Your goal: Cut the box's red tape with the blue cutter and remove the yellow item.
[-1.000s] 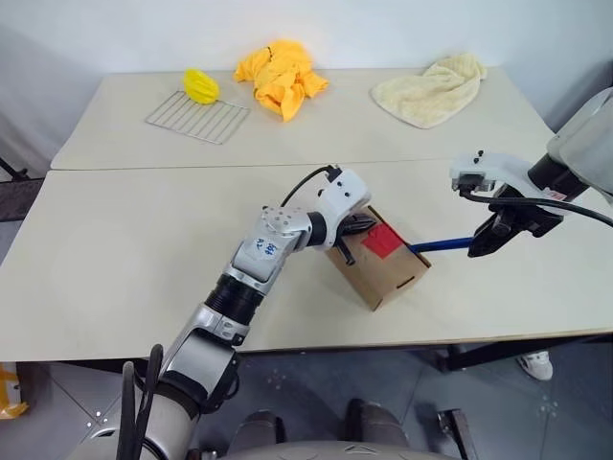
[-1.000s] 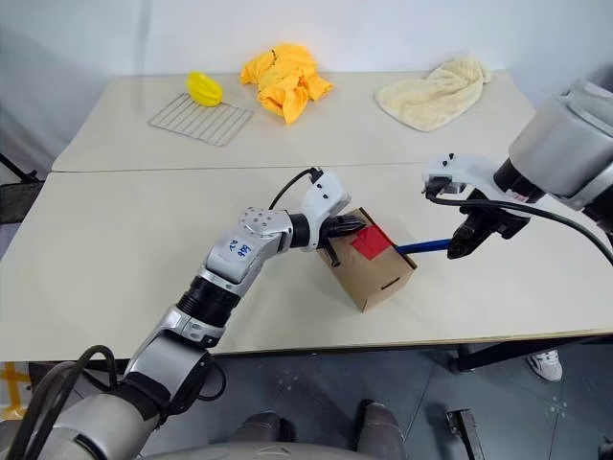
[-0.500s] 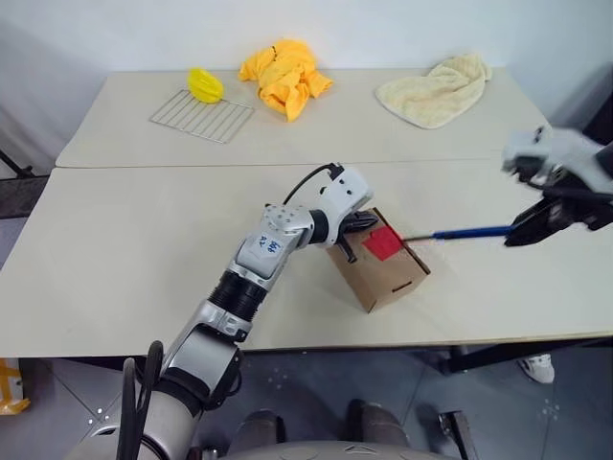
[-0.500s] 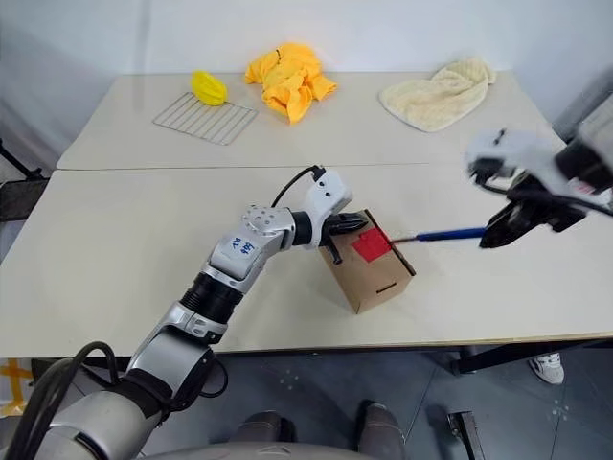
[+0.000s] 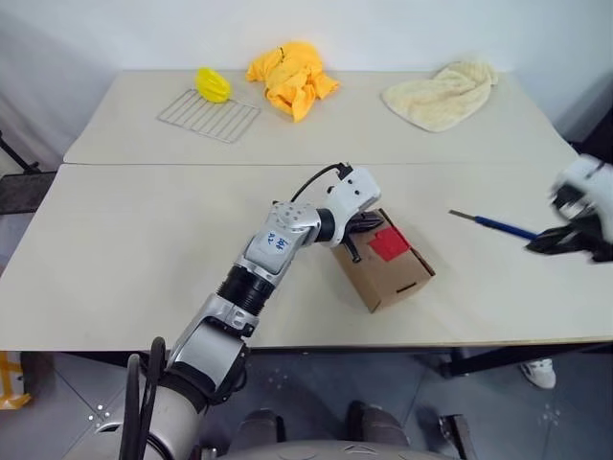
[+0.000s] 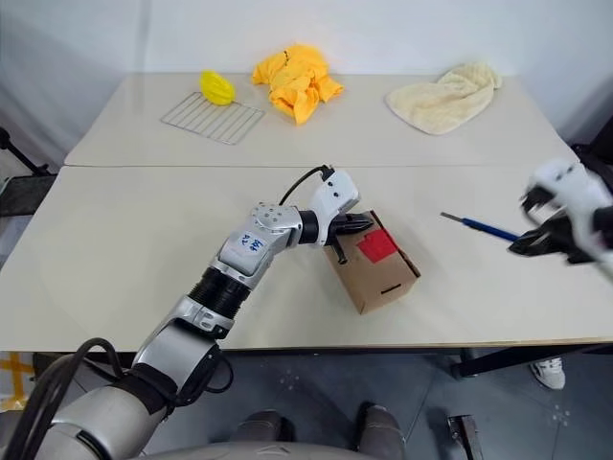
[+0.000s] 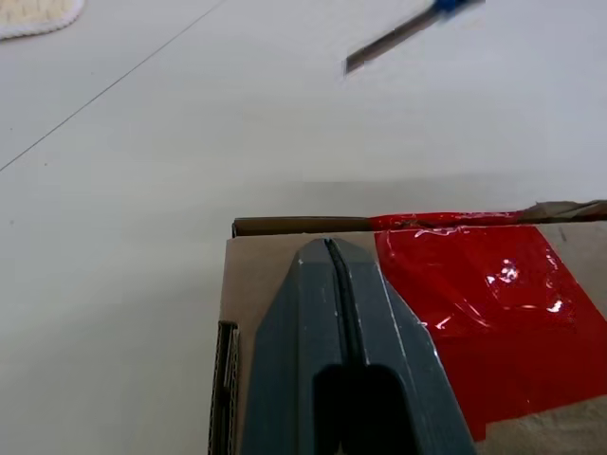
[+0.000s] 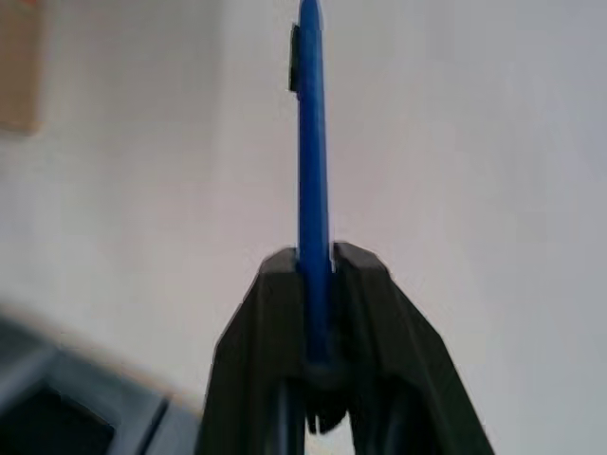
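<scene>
right hand point(image 6: 536, 241) gripping the blue cutter point(image 6: 479, 228) has swung off to the right edge — blade clear of the red tape point(image 6: 375, 245) | left hand point(image 7: 332, 313) pinched shut on the box point(image 6: 378, 278), centre of bench point(image 6: 115, 268) | cut probably done — seam unclear

wire rack point(image 5: 209, 115) with yellow object point(image 5: 213, 84), yellow cloth point(image 5: 291, 76), cream towel point(image 5: 441, 94) along table's point(image 5: 124, 249) far edge
</scene>
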You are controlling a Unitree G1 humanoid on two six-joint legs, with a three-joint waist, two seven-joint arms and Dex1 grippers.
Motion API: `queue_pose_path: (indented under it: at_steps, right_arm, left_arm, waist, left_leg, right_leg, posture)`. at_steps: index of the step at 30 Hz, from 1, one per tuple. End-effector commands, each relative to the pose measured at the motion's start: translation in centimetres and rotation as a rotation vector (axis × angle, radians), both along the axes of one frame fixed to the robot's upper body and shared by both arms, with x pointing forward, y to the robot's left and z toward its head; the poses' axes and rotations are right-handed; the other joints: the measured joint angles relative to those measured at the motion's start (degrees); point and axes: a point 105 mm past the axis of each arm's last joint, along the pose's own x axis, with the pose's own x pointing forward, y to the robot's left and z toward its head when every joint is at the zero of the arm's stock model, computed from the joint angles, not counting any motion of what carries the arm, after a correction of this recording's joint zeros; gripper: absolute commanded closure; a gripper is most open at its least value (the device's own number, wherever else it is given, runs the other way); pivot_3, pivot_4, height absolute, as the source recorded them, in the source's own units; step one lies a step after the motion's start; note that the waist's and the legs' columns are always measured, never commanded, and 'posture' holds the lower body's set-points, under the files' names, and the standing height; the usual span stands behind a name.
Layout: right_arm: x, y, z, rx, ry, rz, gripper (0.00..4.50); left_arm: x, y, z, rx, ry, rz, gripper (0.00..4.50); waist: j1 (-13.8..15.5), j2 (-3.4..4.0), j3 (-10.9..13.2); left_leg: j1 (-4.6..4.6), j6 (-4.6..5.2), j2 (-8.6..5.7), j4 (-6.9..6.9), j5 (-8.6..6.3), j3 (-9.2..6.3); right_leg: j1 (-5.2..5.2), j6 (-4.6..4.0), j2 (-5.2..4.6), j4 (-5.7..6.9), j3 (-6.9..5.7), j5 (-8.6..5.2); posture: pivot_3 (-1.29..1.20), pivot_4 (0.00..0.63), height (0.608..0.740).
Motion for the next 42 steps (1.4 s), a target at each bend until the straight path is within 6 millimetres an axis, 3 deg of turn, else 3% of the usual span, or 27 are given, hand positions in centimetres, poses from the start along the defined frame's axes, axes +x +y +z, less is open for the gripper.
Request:
queue_pose_path:
  at_steps: [1, 6, 9, 12, 15, 18, 19, 22, 29, 33, 36, 42]
  right_arm:
    - [0.6, -1.7, -0.5, 0.012, -0.252, -0.138, 4.35]
    - [1.9, -2.8, -4.3, 0.141, -0.390, -0.315, 4.35]
    - [1.7, -2.5, -5.7, 0.168, -0.371, -0.340, 3.33]
    - [1.4, -1.8, -5.6, 0.179, -0.378, -0.312, 2.29]
    - [1.2, -1.2, -3.9, 0.202, -0.423, -0.271, 1.22]
    - [0.9, -1.2, -0.8, 0.170, -0.490, -0.208, 0.23]
    - [0.9, -1.3, -0.1, 0.157, -0.506, -0.197, 0.05]
    - [0.9, -0.5, 2.6, 0.133, -0.552, -0.125, 0.05]
    - [2.1, 2.7, 4.8, 0.140, -0.532, 0.047, 0.05]
    - [3.2, 4.6, 4.1, 0.136, -0.479, 0.128, 1.24]
    - [3.6, 5.9, 2.9, 0.129, -0.411, 0.197, 2.39]
    - [4.6, 7.1, -0.7, 0.055, -0.278, 0.301, 4.40]
  left_arm:
    - [-0.4, -0.1, -1.9, 0.058, 0.050, -0.013, 4.50]
    - [-0.2, 0.2, -1.5, 0.061, 0.043, -0.010, 4.50]
    - [-0.1, 0.5, -1.3, 0.059, 0.032, 0.001, 4.50]
    - [0.1, 0.9, -1.0, 0.051, 0.027, 0.018, 4.50]
    - [0.4, 1.6, -0.4, 0.033, 0.023, 0.044, 4.50]
    - [0.8, 2.7, 0.9, -0.002, 0.009, 0.078, 4.50]
    - [0.9, 3.0, 1.2, -0.013, 0.007, 0.085, 4.50]
    - [0.9, 4.0, 2.8, -0.043, -0.006, 0.105, 4.50]
    - [0.8, 7.1, 5.1, -0.029, -0.034, 0.174, 4.50]
    - [0.1, 8.8, 5.2, 0.004, -0.028, 0.208, 4.50]
    - [-0.8, 9.5, 4.5, 0.038, 0.013, 0.217, 4.50]
    - [-3.2, 9.9, 0.6, 0.124, 0.155, 0.195, 4.50]
  waist:
    - [0.4, 0.17, -0.1]
    - [-0.2, 0.35, -0.1]
    - [-0.2, 0.36, -0.1]
    - [-0.4, 0.38, -0.2]
    - [-0.6, 0.38, -0.2]
    - [-1.2, 0.38, -0.2]
    - [-1.4, 0.39, -0.1]
    - [-1.6, 0.39, -0.1]
    - [-1.6, 0.37, -0.1]
    - [-1.5, 0.36, -0.1]
    - [-1.4, 0.35, -0.1]
    - [-1.6, 0.35, -0.1]
  left_leg:
    - [-0.04, 0.01, -0.03, 0.02, 0.02, 0.02]
    - [0.07, 0.06, -0.07, -0.01, 0.05, 0.18]
    - [0.18, 0.07, -0.07, -0.09, 0.06, 0.19]
    - [0.18, 0.08, -0.07, -0.13, 0.06, 0.23]
    - [0.22, 0.08, -0.07, -0.19, 0.06, 0.26]
    - [0.24, 0.09, -0.07, -0.20, 0.06, 0.26]
    - [0.23, 0.09, -0.07, -0.21, 0.06, 0.27]
    - [0.23, 0.09, -0.07, -0.26, 0.06, 0.28]
    - [0.23, 0.09, -0.07, -0.32, 0.06, 0.32]
    - [0.23, 0.09, -0.07, -0.34, 0.07, 0.31]
    - [0.19, 0.09, -0.07, -0.31, 0.06, 0.29]
    - [0.17, 0.09, -0.07, -0.36, 0.06, 0.30]
  right_leg:
    - [-0.07, 0.00, 0.00, 0.00, 0.03, 0.00]
    - [-0.04, 0.04, 0.00, -0.02, 0.20, 0.02]
    - [0.01, 0.04, 0.00, -0.03, 0.22, 0.02]
    - [0.00, 0.04, 0.00, -0.07, 0.24, 0.02]
    - [0.00, 0.04, 0.01, -0.07, 0.27, 0.02]
    - [0.00, 0.04, 0.00, -0.06, 0.29, 0.03]
    - [-0.01, 0.04, 0.00, -0.06, 0.30, 0.03]
    - [-0.04, 0.04, 0.01, -0.08, 0.31, 0.03]
    - [-0.07, 0.04, 0.01, -0.13, 0.33, 0.02]
    - [-0.08, 0.04, 0.01, -0.13, 0.32, 0.02]
    - [-0.08, 0.05, 0.01, -0.15, 0.30, 0.03]
    - [-0.10, 0.05, 0.01, -0.19, 0.28, 0.03]
  posture:
    - [0.00, 0.150, 0.740]
    - [0.00, 0.150, 0.740]
    - [0.00, 0.150, 0.740]
    - [0.00, 0.150, 0.740]
    - [0.00, 0.150, 0.740]
    - [0.00, 0.150, 0.740]
    - [0.00, 0.150, 0.740]
    - [0.00, 0.150, 0.740]
    - [0.00, 0.150, 0.740]
    - [0.00, 0.150, 0.740]
    - [0.00, 0.150, 0.740]
    - [0.00, 0.150, 0.740]
